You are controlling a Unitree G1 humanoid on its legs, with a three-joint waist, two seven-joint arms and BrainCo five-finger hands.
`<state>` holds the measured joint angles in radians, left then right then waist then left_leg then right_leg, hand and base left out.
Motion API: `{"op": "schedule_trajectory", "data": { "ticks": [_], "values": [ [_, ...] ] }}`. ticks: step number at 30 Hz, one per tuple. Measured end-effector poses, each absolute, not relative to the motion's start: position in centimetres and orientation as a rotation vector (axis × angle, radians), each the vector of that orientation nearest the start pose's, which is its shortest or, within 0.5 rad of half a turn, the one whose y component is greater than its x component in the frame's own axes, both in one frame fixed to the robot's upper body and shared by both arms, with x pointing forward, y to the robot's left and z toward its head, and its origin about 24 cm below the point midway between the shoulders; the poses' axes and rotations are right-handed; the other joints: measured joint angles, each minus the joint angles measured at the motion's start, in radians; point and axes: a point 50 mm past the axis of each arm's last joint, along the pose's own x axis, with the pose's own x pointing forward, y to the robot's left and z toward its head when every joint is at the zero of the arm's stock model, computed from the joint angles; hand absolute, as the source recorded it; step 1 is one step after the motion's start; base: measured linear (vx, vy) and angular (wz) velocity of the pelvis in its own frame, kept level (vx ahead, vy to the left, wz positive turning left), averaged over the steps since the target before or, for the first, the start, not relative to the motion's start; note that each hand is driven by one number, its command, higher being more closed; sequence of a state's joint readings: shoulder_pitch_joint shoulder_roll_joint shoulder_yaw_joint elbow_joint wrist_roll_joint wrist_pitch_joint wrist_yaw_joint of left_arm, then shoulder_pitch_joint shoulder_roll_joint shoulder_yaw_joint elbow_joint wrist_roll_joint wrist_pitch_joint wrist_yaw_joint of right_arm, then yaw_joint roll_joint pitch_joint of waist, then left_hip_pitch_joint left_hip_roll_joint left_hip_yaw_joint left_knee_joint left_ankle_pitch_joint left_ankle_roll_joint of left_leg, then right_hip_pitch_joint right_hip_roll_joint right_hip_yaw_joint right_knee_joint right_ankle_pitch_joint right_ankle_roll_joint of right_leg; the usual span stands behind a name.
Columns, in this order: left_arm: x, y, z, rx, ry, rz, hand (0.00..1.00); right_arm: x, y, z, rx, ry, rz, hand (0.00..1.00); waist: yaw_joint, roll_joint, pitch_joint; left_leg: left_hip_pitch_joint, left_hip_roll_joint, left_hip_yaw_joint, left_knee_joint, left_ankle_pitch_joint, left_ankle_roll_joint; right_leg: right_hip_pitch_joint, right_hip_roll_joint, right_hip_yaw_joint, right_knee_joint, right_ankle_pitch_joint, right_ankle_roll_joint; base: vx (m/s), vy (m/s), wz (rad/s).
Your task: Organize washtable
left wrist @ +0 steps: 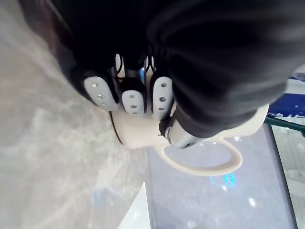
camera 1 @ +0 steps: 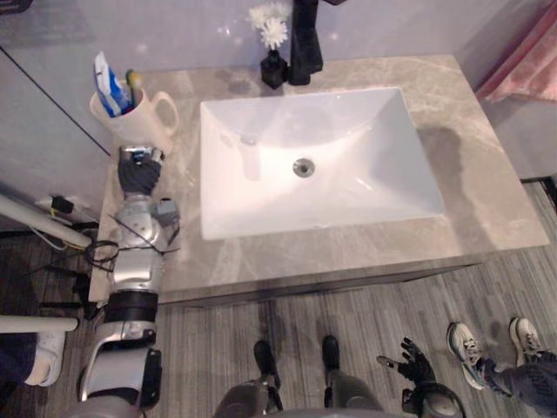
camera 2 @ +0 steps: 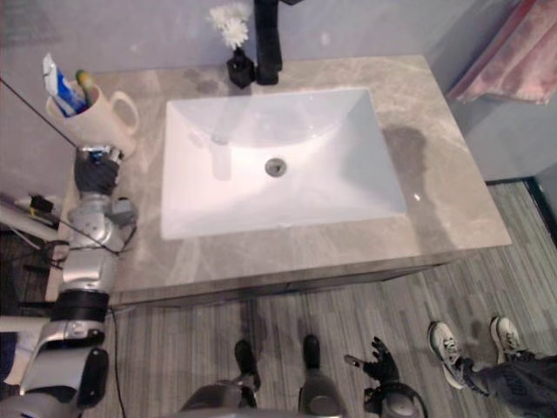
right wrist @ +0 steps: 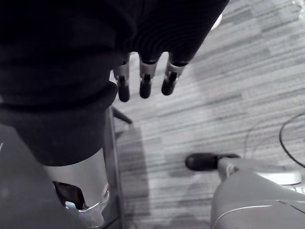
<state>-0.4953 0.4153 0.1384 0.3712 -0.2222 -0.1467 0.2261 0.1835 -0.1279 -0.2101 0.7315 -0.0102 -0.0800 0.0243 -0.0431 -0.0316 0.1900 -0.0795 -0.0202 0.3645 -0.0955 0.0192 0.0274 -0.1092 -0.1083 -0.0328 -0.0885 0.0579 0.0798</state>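
Observation:
A cream mug point(camera 1: 139, 117) holding a toothpaste tube point(camera 1: 109, 85) and a toothbrush stands at the back left corner of the marble washtable point(camera 1: 470, 183). My left hand point(camera 1: 139, 172) is pressed to the mug's front lower wall. In the left wrist view its fingers point(left wrist: 131, 98) curl against the mug point(left wrist: 143, 131) near its base, and the thumb point(left wrist: 177, 135) lies on the wall just beside the handle point(left wrist: 205, 164). My right hand point(camera 1: 411, 361) hangs low over the floor in front of the table, fingers point(right wrist: 145, 81) straight and holding nothing.
A white rectangular sink point(camera 1: 409, 187) fills the table's middle. At its back edge are a black faucet point(camera 1: 305, 43) and a small black vase with white flowers point(camera 1: 273, 63). A pink towel point(camera 1: 522, 70) hangs at the back right. A person's shoes point(camera 1: 466, 348) are on the floor at right.

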Motion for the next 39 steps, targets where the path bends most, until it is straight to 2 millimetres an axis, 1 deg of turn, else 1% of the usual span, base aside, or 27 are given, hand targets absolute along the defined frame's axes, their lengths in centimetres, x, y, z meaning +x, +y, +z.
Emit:
{"op": "schedule_trajectory", "data": {
  "ticks": [2,3,5,8,10,12,13,15,16,18,19,21,22,23,24,26,27,28,29,30,32,33,34,36,37,38,39],
  "values": [
    [33.3,24.2,14.8,0.097,-0.344,0.300,1.00,11.9,-23.7,-12.4,-0.059,0.814,-0.261,0.00,0.001,0.000,0.000,0.005,0.000,-0.008,0.000,0.002,0.001,0.009,0.000,-0.019,0.000,0.000,0.000,0.00,-0.033,0.09],
    [33.3,23.9,14.7,0.097,-0.345,0.286,1.00,11.9,-23.7,-12.4,-0.059,0.814,-0.261,0.00,0.001,0.000,0.000,0.010,0.000,-0.009,0.000,0.002,0.001,0.015,0.000,-0.023,0.000,0.000,0.000,0.00,-0.034,0.07],
    [32.7,22.5,14.3,0.081,-0.358,0.244,1.00,11.9,-23.7,-12.4,-0.059,0.814,-0.260,0.00,-0.002,0.002,-0.001,0.034,-0.001,-0.021,0.000,0.002,0.001,0.042,0.000,-0.036,0.000,-0.001,-0.001,-0.01,-0.044,0.05],
    [31.7,21.1,14.6,0.077,-0.396,0.185,1.00,11.9,-23.7,-12.5,-0.059,0.815,-0.258,0.00,0.002,0.006,-0.003,0.048,0.000,-0.035,0.000,0.002,0.001,0.058,0.000,-0.057,0.006,-0.006,-0.009,-0.04,-0.045,0.10],
    [31.0,20.7,14.4,0.065,-0.405,0.163,1.00,11.8,-23.7,-12.5,-0.059,0.819,-0.258,0.00,0.003,0.011,-0.003,0.058,0.001,-0.046,0.000,0.005,0.001,0.075,0.000,-0.073,0.007,-0.009,-0.013,-0.06,-0.042,0.16],
    [30.3,20.4,14.0,0.054,-0.406,0.152,1.00,11.5,-23.7,-12.6,-0.059,0.825,-0.259,0.00,0.005,0.022,-0.009,0.075,0.002,-0.058,0.000,0.006,0.001,0.088,0.000,-0.085,0.020,-0.018,-0.020,-0.06,-0.039,0.19],
    [29.5,20.3,13.9,0.049,-0.413,0.143,1.00,11.3,-23.7,-12.6,-0.058,0.830,-0.257,0.00,0.009,0.031,-0.017,0.085,0.003,-0.061,0.000,0.006,0.001,0.096,-0.001,-0.090,0.029,-0.025,-0.022,-0.04,-0.023,0.10],
    [28.3,20.0,14.1,0.049,-0.444,0.115,1.00,10.8,-23.8,-12.8,-0.055,0.845,-0.246,0.00,0.020,0.048,-0.033,0.096,0.003,-0.068,0.000,0.006,0.000,0.108,-0.006,-0.101,0.036,-0.036,-0.010,-0.06,-0.034,0.10],
    [28.0,20.0,14.2,0.048,-0.455,0.111,1.00,10.7,-23.8,-12.8,-0.056,0.848,-0.246,0.00,0.026,0.055,-0.039,0.096,0.003,-0.069,0.000,0.006,0.000,0.108,-0.006,-0.102,0.037,-0.036,-0.010,-0.06,-0.028,0.08],
    [26.9,20.1,14.8,0.036,-0.501,0.107,1.00,9.7,-24.2,-13.2,-0.064,0.889,-0.249,0.00,0.040,0.077,-0.060,0.105,0.001,-0.080,-0.001,0.006,0.000,0.120,-0.010,-0.108,0.042,-0.041,-0.001,-0.04,-0.011,0.11],
    [26.6,20.2,14.9,0.029,-0.514,0.115,1.00,9.4,-24.3,-13.4,-0.064,0.903,-0.251,0.00,0.045,0.081,-0.063,0.111,0.000,-0.083,-0.001,0.006,0.000,0.126,-0.011,-0.111,0.045,-0.045,0.004,-0.03,-0.009,0.13],
    [25.5,21.0,15.2,0.015,-0.545,0.151,1.00,8.2,-24.3,-13.8,-0.059,0.943,-0.253,0.00,0.057,0.084,-0.082,0.127,0.000,-0.092,-0.001,0.005,-0.001,0.144,-0.014,-0.120,0.052,-0.053,0.008,-0.02,-0.007,0.13],
    [24.9,21.7,15.1,0.015,-0.552,0.173,1.00,7.8,-24.3,-13.9,-0.055,0.957,-0.250,0.00,0.058,0.083,-0.095,0.126,0.000,-0.097,-0.001,0.005,-0.001,0.145,-0.015,-0.126,0.053,-0.055,0.008,0.00,-0.010,0.15],
    [24.1,22.7,14.8,0.024,-0.545,0.213,1.00,7.5,-24.2,-14.0,-0.052,0.965,-0.248,0.00,0.060,0.081,-0.107,0.128,0.001,-0.101,-0.001,0.004,-0.003,0.149,-0.015,-0.130,0.052,-0.056,0.008,0.00,-0.010,0.12],
    [23.8,23.3,14.6,0.025,-0.536,0.235,1.00,7.4,-24.3,-14.0,-0.052,0.968,-0.248,0.00,0.061,0.080,-0.113,0.129,0.001,-0.104,-0.001,0.005,-0.002,0.152,-0.014,-0.133,0.052,-0.056,0.008,0.00,-0.018,0.13],
    [22.3,25.6,13.1,0.033,-0.472,0.328,1.00,7.0,-24.3,-14.1,-0.051,0.976,-0.251,0.00,0.066,0.071,-0.130,0.132,0.000,-0.115,-0.001,0.006,-0.001,0.161,-0.012,-0.147,0.050,-0.057,0.007,-0.01,-0.022,0.15],
    [22.0,26.1,12.7,0.037,-0.452,0.350,1.00,7.0,-24.3,-14.1,-0.051,0.978,-0.251,0.00,0.070,0.069,-0.132,0.133,0.000,-0.117,-0.001,0.006,-0.001,0.163,-0.012,-0.150,0.049,-0.057,0.007,-0.02,-0.014,0.11],
    [21.5,27.0,11.8,0.037,-0.414,0.383,1.00,6.8,-24.3,-14.1,-0.051,0.982,-0.253,0.00,0.086,0.065,-0.134,0.138,0.000,-0.119,-0.001,0.006,-0.001,0.170,-0.013,-0.152,0.048,-0.057,0.007,-0.02,-0.010,0.10],
    [21.0,27.8,10.7,0.035,-0.363,0.418,1.00,6.7,-24.3,-14.1,-0.051,0.984,-0.254,0.00,0.089,0.061,-0.137,0.146,-0.001,-0.124,-0.001,0.006,-0.001,0.182,-0.013,-0.158,0.045,-0.057,0.007,-0.02,-0.006,0.11],
    [20.7,28.2,10.0,0.033,-0.332,0.434,1.00,6.7,-24.3,-14.1,-0.051,0.984,-0.254,0.00,0.091,0.059,-0.139,0.149,-0.001,-0.127,-0.001,0.006,-0.002,0.186,-0.014,-0.160,0.044,-0.058,0.008,-0.03,-0.003,0.14],
    [19.4,29.4,6.8,0.023,-0.187,0.497,1.00,6.9,-24.3,-14.1,-0.051,0.980,-0.253,0.00,0.101,0.058,-0.149,0.153,-0.003,-0.135,-0.001,0.002,-0.007,0.195,-0.015,-0.169,0.044,-0.059,0.009,-0.03,0.001,0.11],
    [19.2,29.5,5.9,0.014,-0.151,0.510,1.00,6.8,-24.3,-14.1,-0.051,0.981,-0.253,0.00,0.107,0.058,-0.150,0.153,-0.003,-0.136,-0.001,0.003,-0.007,0.195,-0.016,-0.171,0.045,-0.060,0.009,-0.03,0.002,0.11],
    [18.5,29.5,4.2,-0.008,-0.079,0.536,1.00,6.7,-24.3,-14.1,-0.051,0.984,-0.253,0.00,0.114,0.057,-0.151,0.153,-0.003,-0.142,-0.001,0.004,-0.008,0.197,-0.017,-0.177,0.048,-0.061,0.010,-0.03,0.001,0.15],
    [16.8,29.5,0.6,-0.037,0.085,0.576,1.00,6.7,-24.3,-14.1,-0.053,0.986,-0.252,0.00,0.113,0.055,-0.152,0.158,-0.005,-0.153,-0.001,0.006,-0.009,0.207,-0.019,-0.190,0.050,-0.068,0.011,-0.02,0.000,0.17],
    [16.5,29.5,0.1,-0.040,0.107,0.579,1.00,6.6,-24.3,-14.1,-0.053,0.987,-0.252,0.00,0.113,0.055,-0.152,0.160,-0.005,-0.154,-0.001,0.006,-0.009,0.210,-0.019,-0.191,0.050,-0.069,0.011,-0.01,-0.001,0.11],
    [15.7,29.2,-1.6,-0.050,0.190,0.581,1.00,6.5,-24.3,-14.2,-0.054,0.991,-0.252,0.00,0.113,0.054,-0.155,0.163,-0.006,-0.160,-0.002,0.006,-0.009,0.213,-0.020,-0.196,0.053,-0.076,0.013,0.00,-0.003,0.12],
    [14.9,28.5,-3.2,-0.062,0.270,0.562,0.00,6.5,-24.3,-14.2,-0.057,0.994,-0.249,0.00,0.113,0.053,-0.160,0.163,-0.007,-0.165,-0.002,0.006,-0.010,0.214,-0.021,-0.202,0.054,-0.078,0.014,0.00,-0.004,0.12]
  ]
}}
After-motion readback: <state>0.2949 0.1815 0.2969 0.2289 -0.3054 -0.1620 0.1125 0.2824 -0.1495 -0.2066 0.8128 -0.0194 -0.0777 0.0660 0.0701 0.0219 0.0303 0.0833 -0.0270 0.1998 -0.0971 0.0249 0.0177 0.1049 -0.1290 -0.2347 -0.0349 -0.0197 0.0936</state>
